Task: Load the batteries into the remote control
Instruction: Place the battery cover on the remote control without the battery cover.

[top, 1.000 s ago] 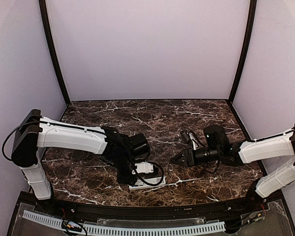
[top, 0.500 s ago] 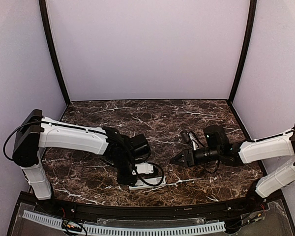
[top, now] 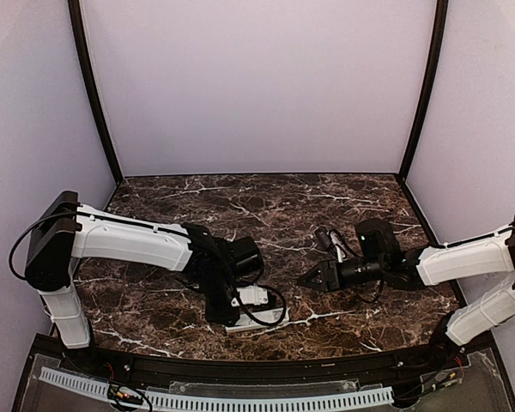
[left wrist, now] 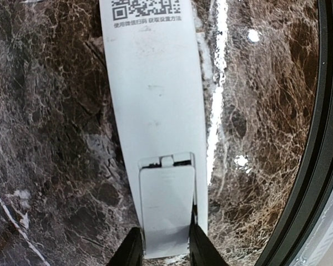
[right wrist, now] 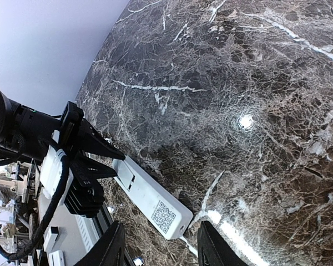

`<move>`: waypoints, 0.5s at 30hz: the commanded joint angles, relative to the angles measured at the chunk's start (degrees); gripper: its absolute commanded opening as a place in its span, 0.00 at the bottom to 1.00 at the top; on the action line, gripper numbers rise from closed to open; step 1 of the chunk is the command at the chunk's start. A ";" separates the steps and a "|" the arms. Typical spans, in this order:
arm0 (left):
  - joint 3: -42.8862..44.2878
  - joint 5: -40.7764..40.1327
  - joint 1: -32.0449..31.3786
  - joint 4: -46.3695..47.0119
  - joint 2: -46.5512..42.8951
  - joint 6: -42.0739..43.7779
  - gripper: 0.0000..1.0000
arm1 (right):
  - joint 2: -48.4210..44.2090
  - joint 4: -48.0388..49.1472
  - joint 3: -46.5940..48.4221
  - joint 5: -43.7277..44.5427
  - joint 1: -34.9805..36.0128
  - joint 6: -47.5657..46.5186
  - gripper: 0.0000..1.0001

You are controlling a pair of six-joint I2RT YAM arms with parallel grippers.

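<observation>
Left wrist view: remote control [left wrist: 155,100] flat on table [left wrist: 44,138], back up, cover plate [left wrist: 166,205] on its recess w/ thin gap at top edge. left gripper [left wrist: 165,252] pinches remote's cover end across the width. right gripper [right wrist: 161,249] off to remote's right, fingers spread, empty. No batteries visible, prob inside already. Remaining: check cover is clicked fully home.

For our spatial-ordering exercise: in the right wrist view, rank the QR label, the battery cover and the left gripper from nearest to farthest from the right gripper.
1. QR label, on the remote control's near end.
2. Battery cover, toward its far end.
3. Left gripper, just beyond, at left.
</observation>
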 commanded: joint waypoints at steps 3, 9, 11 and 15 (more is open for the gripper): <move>1.08 0.44 -0.28 -1.90 0.17 -0.55 0.32 | 0.20 1.99 -0.74 -0.22 -0.54 -0.49 0.44; 1.73 0.55 -0.31 -2.10 0.09 -0.50 0.38 | 0.23 2.03 -0.84 -0.39 -0.53 -0.47 0.44; 1.99 0.41 -0.29 -2.17 -0.45 -0.63 0.41 | 0.49 2.08 -0.74 -0.54 -0.49 -0.50 0.44; 2.69 -0.05 -0.28 -2.46 -1.72 -0.50 0.46 | 0.77 2.45 -0.72 -0.89 -0.52 -0.48 0.44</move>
